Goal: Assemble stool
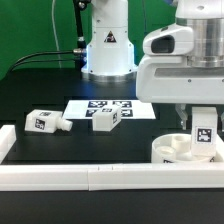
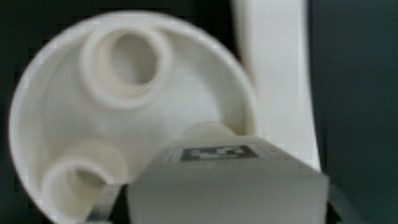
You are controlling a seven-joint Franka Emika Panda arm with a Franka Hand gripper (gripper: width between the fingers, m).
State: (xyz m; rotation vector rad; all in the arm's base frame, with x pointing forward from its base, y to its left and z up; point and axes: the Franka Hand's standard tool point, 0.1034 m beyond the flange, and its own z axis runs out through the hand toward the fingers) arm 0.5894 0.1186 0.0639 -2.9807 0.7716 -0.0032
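**Stock on the table, as we count it**

1. Gripper (image 1: 203,143): at the exterior view's right, low over the seat. Its fingers are pressed in on the held leg.
2. Held leg (image 1: 203,132): pinched between the fingers with a tagged face toward the exterior camera. Its lower end is at the seat's rim, but we cannot tell whether the two touch. The wrist view shows its tagged block (image 2: 222,153) over the seat's edge.
3. Seat (image 1: 172,150): a round white dish, at the near right of the table, just beside the rail. In the wrist view the seat (image 2: 71,115) shows two oval sockets in its hollow side.
4. Left leg (image 1: 45,122): lying on its side on the table at the exterior view's left, well apart from the seat.
5. Middle leg (image 1: 108,118): at the near edge of the marker board, tag showing.
6. Marker board (image 1: 85,105): flat, mid-table.
7. Rail (image 1: 100,172): long and white, along the near edge.
8. Table (image 1: 40,95): black top.
9. Robot base (image 1: 108,45): far side, centre.
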